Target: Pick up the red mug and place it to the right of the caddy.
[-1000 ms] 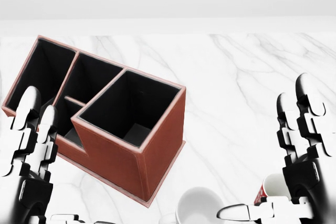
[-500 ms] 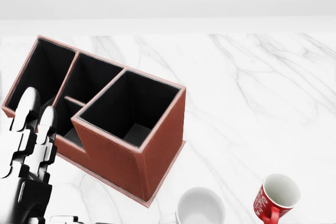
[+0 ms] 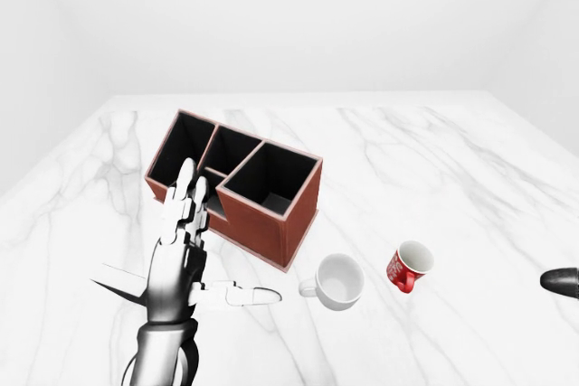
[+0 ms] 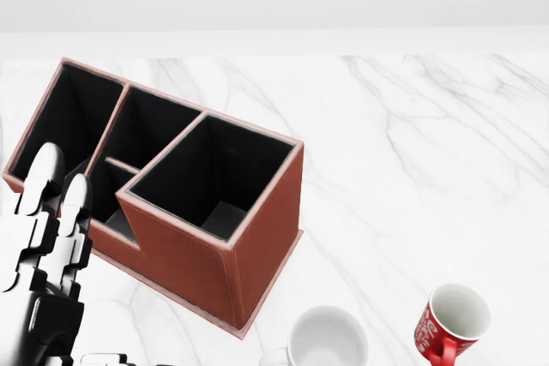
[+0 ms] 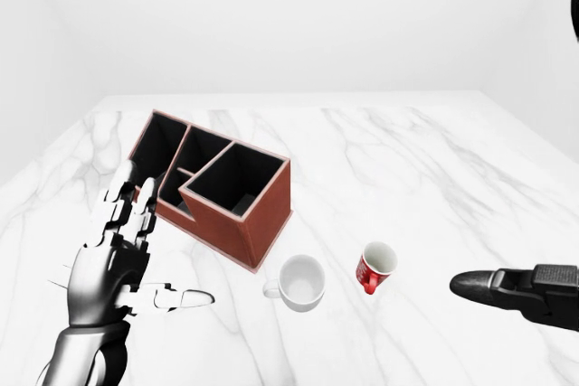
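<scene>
The red mug with white lettering stands on the marble table near the head view's bottom right, its handle towards the bottom; nothing touches it. The red-brown caddy, with several black compartments, sits to the mug's left. My left hand hovers open beside the caddy's left end, fingers straight and thumb pointing right, holding nothing. My right hand shows only as a dark straight finger at the right-eye view's right edge, well to the right of the mug and empty.
A white mug stands between the caddy and the red mug, close to the caddy's nearest corner. The marble table stretches right of the caddy and towards the top, with a white wall beyond.
My right hand, which stood open beside the red mug two seconds ago, has left the head view to the right. The mug now shows whole. My left hand has barely moved.
</scene>
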`<state>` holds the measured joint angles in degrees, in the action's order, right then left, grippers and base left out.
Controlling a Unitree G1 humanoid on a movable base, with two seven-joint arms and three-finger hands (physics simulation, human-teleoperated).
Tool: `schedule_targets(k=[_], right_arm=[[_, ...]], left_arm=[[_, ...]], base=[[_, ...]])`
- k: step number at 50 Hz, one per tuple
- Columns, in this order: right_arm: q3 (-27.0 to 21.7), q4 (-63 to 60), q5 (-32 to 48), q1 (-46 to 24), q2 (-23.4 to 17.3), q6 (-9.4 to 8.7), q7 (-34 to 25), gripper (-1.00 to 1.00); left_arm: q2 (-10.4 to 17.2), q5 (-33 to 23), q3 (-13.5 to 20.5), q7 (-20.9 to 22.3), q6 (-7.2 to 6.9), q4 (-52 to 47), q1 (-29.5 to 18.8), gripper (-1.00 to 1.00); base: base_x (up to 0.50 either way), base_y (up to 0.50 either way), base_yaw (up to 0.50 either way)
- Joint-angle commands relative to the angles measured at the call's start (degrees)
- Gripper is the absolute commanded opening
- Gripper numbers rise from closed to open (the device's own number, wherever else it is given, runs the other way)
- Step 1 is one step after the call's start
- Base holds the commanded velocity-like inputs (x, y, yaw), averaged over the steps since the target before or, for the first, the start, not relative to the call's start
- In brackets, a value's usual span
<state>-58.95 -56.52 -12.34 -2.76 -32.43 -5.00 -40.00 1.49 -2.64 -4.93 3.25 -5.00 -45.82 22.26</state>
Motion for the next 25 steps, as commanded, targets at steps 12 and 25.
schedule_targets(k=[12, 25], right_arm=[[10.44, 7.98, 22.08, -1.28, 3.05, 0.0, 0.0, 1.0], [14.69, 7.22, 28.98, 0.06, 7.06, 0.0, 0.0, 1.0]], left_arm=[[-0.07, 0.02, 0.31, 0.16, 0.0, -0.05, -0.09, 1.0], [-0.48, 0.33, 1.18, 0.68, 0.0, -0.85, -0.05, 1.0]], base=[[0.0, 0.0, 0.0], [0.0, 0.0, 0.0]])
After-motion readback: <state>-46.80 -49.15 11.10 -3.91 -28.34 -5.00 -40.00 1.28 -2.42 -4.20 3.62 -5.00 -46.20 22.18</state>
